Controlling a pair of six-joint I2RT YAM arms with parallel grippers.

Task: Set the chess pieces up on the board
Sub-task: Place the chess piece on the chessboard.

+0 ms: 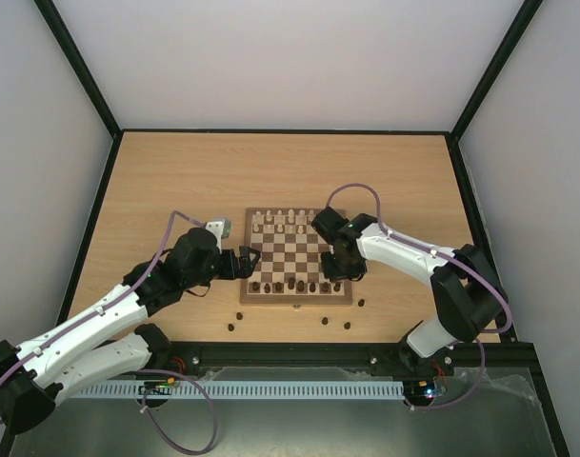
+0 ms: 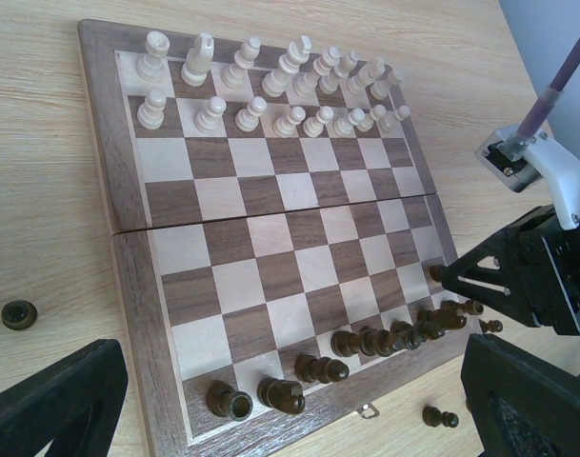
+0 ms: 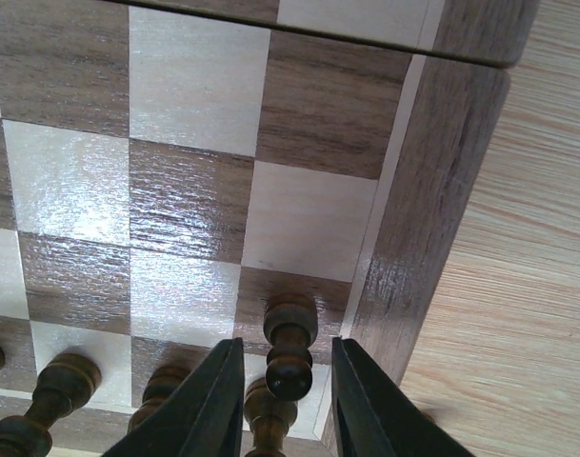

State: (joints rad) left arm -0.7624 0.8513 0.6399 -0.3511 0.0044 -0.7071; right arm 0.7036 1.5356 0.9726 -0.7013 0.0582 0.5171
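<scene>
- The right gripper (image 3: 285,345), fingers apart, straddled a dark pawn (image 3: 290,328) by the right rim of the board (image 2: 104,124).
- The left gripper (image 1: 251,261) hung wide apart at the board's left edge.
- Several dark pieces (image 1: 240,316) lay loose on the tabletop (image 1: 175,181).

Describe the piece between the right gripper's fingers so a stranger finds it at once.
Start at the board rim nearest the right arm. Among the dark pieces there, it is the round-headed piece closest to the rim, the only one standing between the fingers of the right gripper.
</scene>
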